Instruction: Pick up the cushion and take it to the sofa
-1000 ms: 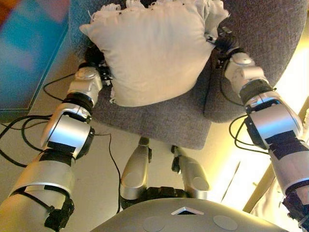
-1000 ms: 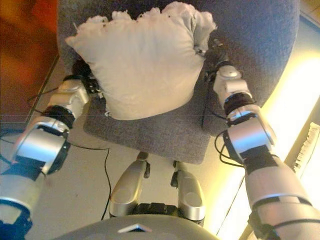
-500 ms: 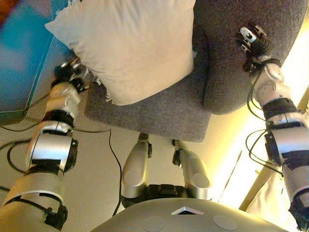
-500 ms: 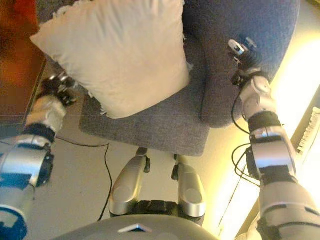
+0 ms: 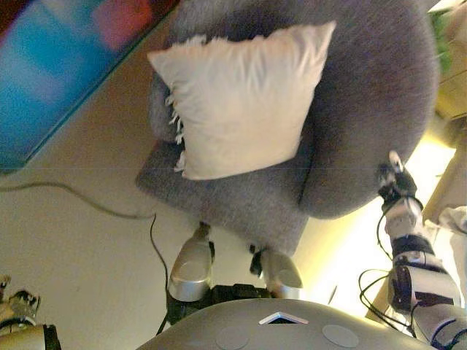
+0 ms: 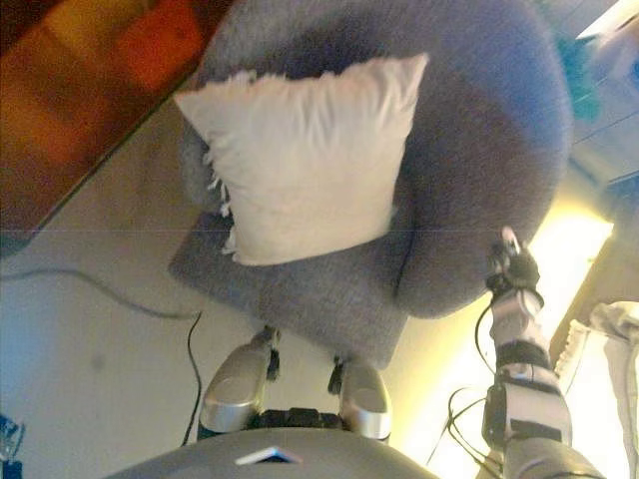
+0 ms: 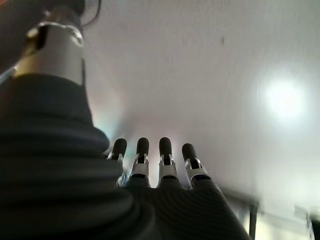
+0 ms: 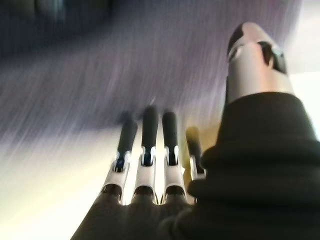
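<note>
The cream cushion (image 5: pixel 241 109) with a frayed edge lies on the seat of the grey sofa chair (image 5: pixel 365 109), leaning on its back. Neither hand touches it. My left hand (image 5: pixel 16 300) is at the lower left, far from the sofa; in the left wrist view its fingers (image 7: pixel 142 150) are straight over pale floor. My right hand (image 5: pixel 398 186) is beside the sofa's right arm, below and to the right of the cushion; in the right wrist view its fingers (image 8: pixel 150 130) are straight and point at grey fabric. Both hands are empty.
A dark cable (image 5: pixel 73 197) runs across the pale floor left of the sofa. A blue and red surface (image 5: pixel 58 58) fills the upper left. Wooden furniture (image 5: pixel 454 87) and a white cloth (image 5: pixel 456 219) stand at the right edge.
Both hands have let go of the cushion and drawn back, the left arm swinging to the lower left. The cushion stays on the sofa. The view has pulled back.
</note>
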### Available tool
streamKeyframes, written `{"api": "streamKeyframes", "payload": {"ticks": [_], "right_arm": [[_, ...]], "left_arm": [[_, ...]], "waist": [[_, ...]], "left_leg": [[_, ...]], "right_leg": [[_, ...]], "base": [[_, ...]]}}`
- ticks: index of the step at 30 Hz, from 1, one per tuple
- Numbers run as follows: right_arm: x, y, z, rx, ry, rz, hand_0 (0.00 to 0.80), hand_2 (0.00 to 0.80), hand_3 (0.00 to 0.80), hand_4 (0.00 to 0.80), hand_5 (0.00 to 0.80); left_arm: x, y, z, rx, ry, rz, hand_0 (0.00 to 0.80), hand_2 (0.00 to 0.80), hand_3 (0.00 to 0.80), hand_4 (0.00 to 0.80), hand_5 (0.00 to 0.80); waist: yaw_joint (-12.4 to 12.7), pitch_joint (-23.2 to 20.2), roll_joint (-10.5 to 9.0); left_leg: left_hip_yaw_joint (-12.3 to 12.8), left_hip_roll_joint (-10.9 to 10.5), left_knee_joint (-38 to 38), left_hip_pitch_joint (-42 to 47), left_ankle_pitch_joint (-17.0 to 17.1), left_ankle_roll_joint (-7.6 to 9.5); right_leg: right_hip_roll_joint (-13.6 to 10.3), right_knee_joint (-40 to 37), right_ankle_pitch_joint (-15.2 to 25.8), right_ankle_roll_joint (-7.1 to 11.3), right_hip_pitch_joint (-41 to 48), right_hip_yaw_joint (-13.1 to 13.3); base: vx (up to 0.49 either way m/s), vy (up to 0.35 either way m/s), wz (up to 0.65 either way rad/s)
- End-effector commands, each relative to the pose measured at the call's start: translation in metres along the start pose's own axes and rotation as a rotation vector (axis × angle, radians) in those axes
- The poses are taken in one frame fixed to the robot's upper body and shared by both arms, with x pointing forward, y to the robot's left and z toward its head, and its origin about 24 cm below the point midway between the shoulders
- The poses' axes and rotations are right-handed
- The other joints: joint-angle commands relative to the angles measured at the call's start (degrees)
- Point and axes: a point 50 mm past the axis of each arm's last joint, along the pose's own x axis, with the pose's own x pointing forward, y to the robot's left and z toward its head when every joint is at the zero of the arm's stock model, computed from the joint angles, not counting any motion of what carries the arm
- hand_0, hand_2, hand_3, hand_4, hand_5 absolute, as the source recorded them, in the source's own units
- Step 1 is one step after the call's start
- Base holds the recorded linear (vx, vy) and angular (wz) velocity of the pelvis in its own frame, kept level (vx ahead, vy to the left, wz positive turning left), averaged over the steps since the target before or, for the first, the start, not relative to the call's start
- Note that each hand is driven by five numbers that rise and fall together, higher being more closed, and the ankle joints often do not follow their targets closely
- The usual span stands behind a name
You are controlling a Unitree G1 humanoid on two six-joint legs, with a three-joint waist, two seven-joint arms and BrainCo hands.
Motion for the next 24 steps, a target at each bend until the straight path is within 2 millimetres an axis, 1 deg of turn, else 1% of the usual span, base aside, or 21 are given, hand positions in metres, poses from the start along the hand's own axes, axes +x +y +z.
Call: {"api": "streamKeyframes", "payload": {"ticks": [1, 2, 3, 5, 6, 8, 9, 10, 11, 12, 14, 16, 19, 24], "right_arm": [[-0.027, -0.094, -0.072, -0.254, 0.266, -0.235, 0.0, 0.0, 0.0, 0.0, 0.0], [-0.035, -0.09, -0.095, -0.256, 0.363, -0.234, 0.0, 0.0, 0.0, 0.0, 0.0], [-0.039, -0.085, -0.108, -0.286, 0.418, -0.211, 0.0, 0.0, 0.0, 0.0, 0.0], [-0.051, -0.066, -0.14, -0.382, 0.534, -0.146, 0.0, 0.0, 0.0, 0.0, 0.0], [-0.054, -0.058, -0.148, -0.436, 0.563, -0.103, 0.0, 0.0, 0.0, 0.0, 0.0], [-0.057, -0.033, -0.158, -0.549, 0.569, 0.025, 0.0, 0.0, 0.0, 0.0, 0.0], [-0.058, -0.025, -0.162, -0.592, 0.569, 0.066, 0.0, 0.0, 0.0, 0.0, 0.0], [-0.06, -0.015, -0.166, -0.676, 0.558, 0.126, 0.0, 0.0, 0.0, 0.0, 0.0], [-0.06, -0.012, -0.166, -0.714, 0.543, 0.154, 0.0, 0.0, 0.0, 0.0, 0.0], [-0.06, -0.004, -0.165, -0.788, 0.524, 0.184, 0.0, 0.0, 0.0, 0.0, 0.0], [-0.057, -0.003, -0.162, -0.832, 0.508, 0.189, 0.0, 0.0, 0.0, 0.0, 0.0], [-0.055, -0.004, -0.157, -0.839, 0.497, 0.187, 0.0, 0.0, 0.0, 0.0, 0.0], [-0.053, -0.007, -0.155, -0.858, 0.498, 0.195, 0.0, 0.0, 0.0, 0.0, 0.0], [-0.058, -0.016, -0.162, -0.885, 0.519, 0.206, 0.0, 0.0, 0.0, 0.0, 0.0]], "left_arm": [[-0.027, -0.036, -0.085, 0.23, 0.18, -0.146, 0.0, 0.0, 0.0, 0.0, 0.0], [-0.038, -0.048, -0.103, 0.323, 0.21, -0.22, 0.0, 0.0, 0.0, 0.0, 0.0], [-0.045, -0.054, -0.114, 0.378, 0.224, -0.261, 0.0, 0.0, 0.0, 0.0, 0.0], [-0.068, -0.076, -0.14, 0.484, 0.249, -0.374, 0.0, 0.0, 0.0, 0.0, 0.0], [-0.076, -0.085, -0.146, 0.506, 0.255, -0.421, 0.0, 0.0, 0.0, 0.0, 0.0], [-0.094, -0.106, -0.153, 0.59, 0.233, -0.562, 0.0, 0.0, 0.0, 0.0, 0.0], [-0.101, -0.115, -0.155, 0.623, 0.211, -0.626, 0.0, 0.0, 0.0, 0.0, 0.0], [-0.112, -0.126, -0.158, 0.679, 0.175, -0.707, 0.0, 0.0, 0.0, 0.0, 0.0], [-0.116, -0.13, -0.159, 0.729, 0.148, -0.755, 0.0, 0.0, 0.0, 0.0, 0.0], [-0.124, -0.139, -0.158, 0.816, 0.096, -0.81, 0.0, 0.0, 0.0, 0.0, 0.0], [-0.126, -0.143, -0.155, 0.847, 0.094, -0.825, 0.0, 0.0, 0.0, 0.0, 0.0], [-0.126, -0.145, -0.154, 0.865, 0.119, -0.837, 0.0, 0.0, 0.0, 0.0, 0.0], [-0.123, -0.14, -0.155, 0.868, 0.174, -0.815, 0.0, 0.0, 0.0, 0.0, 0.0], [-0.117, -0.129, -0.161, 0.834, 0.242, -0.769, 0.0, 0.0, 0.0, 0.0, 0.0]], "waist": [[-5.0, -2.9, 7.55], [-5.0, -3.9, 7.63], [-5.0, -4.5, 7.67], [-5.1, -6.0, 7.8], [-5.2, -6.5, 7.86], [-5.3, -7.5, 7.93], [-5.5, -7.8, 8.0], [-5.6, -8.3, 8.12], [-5.7, -8.4, 8.16], [-6.0, -8.9, 8.32], [-6.4, -9.4, 8.51], [-6.9, -9.8, 8.59], [-7.6, -10.4, 8.75], [-8.2, -11.0, 8.9]], "left_leg": [[-6.0, 3.9, 0.3, 4.0, -8.0, -4.96], [-6.3, 3.8, 0.1, 4.6, -8.1, -4.84], [-6.5, 3.7, 0.1, 5.0, -8.3, -4.76], [-6.6, 3.5, 0.1, 6.4, -9.0, -4.42], [-6.6, 3.5, 0.1, 6.9, -9.2, -4.28], [-6.4, 3.6, 0.1, 8.2, -9.7, -4.15], [-6.4, 3.6, 0.1, 8.6, -9.9, -4.11], [-6.1, 3.7, 0.1, 9.2, -10.2, -4.02], [-6.1, 3.8, 0.1, 9.4, -10.3, -3.99], [-5.7, 3.9, 0.1, 9.9, -10.6, -3.85], [-5.3, 4.1, 0.1, 10.7, -11.0, -3.77], [-5.0, 4.2, 0.1, 11.5, -11.3, -3.59], [-4.2, 4.5, 0.1, 12.3, -11.7, -3.51], [-3.6, 4.6, 0.1, 12.9, -12.1, -3.39]], "right_leg": [[4.2, 1.2, -6.2, -1.76, 0.9, -0.7], [4.5, 1.0, -6.2, -1.94, 1.6, -0.6], [4.7, 0.9, -6.3, -2.07, 2.1, -0.5], [5.1, 0.4, -6.6, -2.45, 3.7, 0.0], [5.2, 0.3, -6.6, -2.58, 4.3, 0.1], [5.3, 0.0, -6.9, -2.86, 5.7, 0.0], [5.3, 0.0, -7.0, -2.98, 6.1, 0.0], [5.4, -0.1, -7.3, -3.11, 6.7, -0.1], [5.4, -0.2, -7.4, -3.14, 6.9, -0.1], [5.6, -0.3, -7.6, -3.22, 7.3, 0.1], [5.9, -0.4, -7.9, -3.18, 8.1, 0.3], [6.2, -0.5, -8.1, -3.23, 8.7, 0.6], [6.5, -0.6, -8.3, -3.3, 9.2, 1.4], [6.7, -0.8, -8.5, -3.25, 9.7, 2.0]], "base": [[0.061, -0.073, -0.29], [0.039, -0.064, -0.35], [0.035, -0.058, -0.47], [0.028, -0.049, -0.81], [0.03, -0.054, -0.82], [0.023, -0.045, -0.42], [0.01, -0.035, -0.14], [-0.003, -0.031, 0.0], [-0.001, -0.033, 0.05], [0.002, -0.026, 0.08], [0.008, -0.012, 0.02], [0.026, -0.028, -0.08], [0.038, -0.039, -0.09], [0.033, -0.034, -0.09]]}}
